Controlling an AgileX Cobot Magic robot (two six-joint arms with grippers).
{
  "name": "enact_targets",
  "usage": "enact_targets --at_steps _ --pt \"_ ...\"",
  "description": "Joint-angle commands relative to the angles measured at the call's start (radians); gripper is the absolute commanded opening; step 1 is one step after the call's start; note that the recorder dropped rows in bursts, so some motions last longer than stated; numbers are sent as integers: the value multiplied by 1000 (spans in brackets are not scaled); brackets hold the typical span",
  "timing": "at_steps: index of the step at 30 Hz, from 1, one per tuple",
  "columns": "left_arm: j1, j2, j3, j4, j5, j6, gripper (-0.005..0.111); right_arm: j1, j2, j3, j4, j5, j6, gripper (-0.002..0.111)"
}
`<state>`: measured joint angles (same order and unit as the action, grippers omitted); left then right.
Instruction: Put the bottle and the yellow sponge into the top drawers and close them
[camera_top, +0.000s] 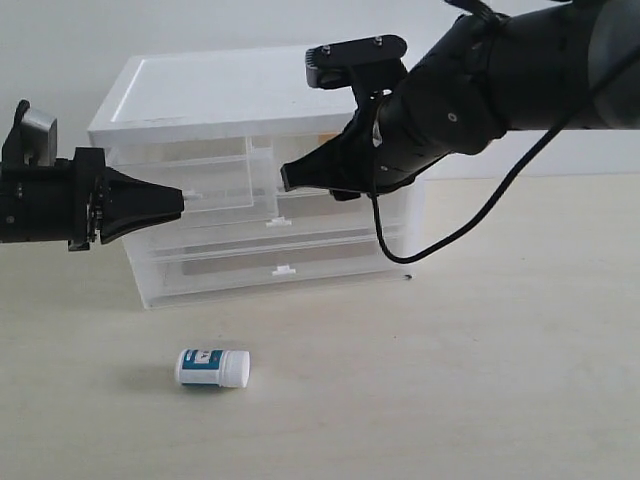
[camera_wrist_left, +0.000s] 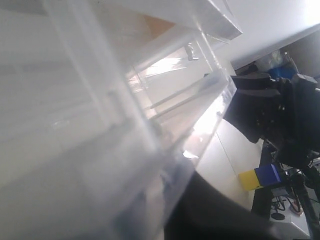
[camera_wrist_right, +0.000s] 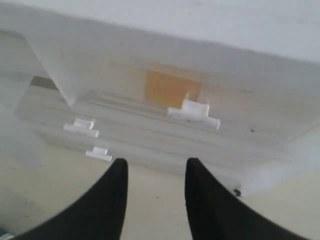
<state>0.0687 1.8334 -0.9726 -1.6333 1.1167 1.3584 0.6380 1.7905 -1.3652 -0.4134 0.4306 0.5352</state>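
Observation:
The bottle (camera_top: 212, 367) lies on its side on the table, in front of the drawer unit (camera_top: 200, 90) and away from both grippers. The left top drawer (camera_top: 215, 180) stands pulled out, with my left gripper (camera_top: 180, 201) shut on its white handle. The left wrist view is blurred by the plastic, and only one dark finger (camera_wrist_left: 220, 215) shows. The yellow sponge (camera_wrist_right: 171, 87) shows through the front of the right top drawer, behind its handle (camera_wrist_right: 194, 112). My right gripper (camera_top: 287, 178) (camera_wrist_right: 155, 162) hangs open and empty just in front of that drawer.
Two full-width drawers with white handles (camera_top: 279, 222) (camera_top: 284, 269) sit shut below the top ones. The right arm's black cable (camera_top: 440, 240) loops down in front of the unit's right side. Bare table lies around the bottle and off to the right.

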Motion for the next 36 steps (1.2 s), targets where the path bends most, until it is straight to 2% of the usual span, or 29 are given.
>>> enact_targets --at_steps 1,13,36 --pt "-9 -21 -23 -22 102 14 4 0 -47 -8 127 -4 -118 34" --pt "-9 -21 -23 -6 99 14 4 0 -43 -8 200 -161 -138 34" --pt "-9 -21 -14 56 86 17 4 0 187 -201 225 -338 -81 34"
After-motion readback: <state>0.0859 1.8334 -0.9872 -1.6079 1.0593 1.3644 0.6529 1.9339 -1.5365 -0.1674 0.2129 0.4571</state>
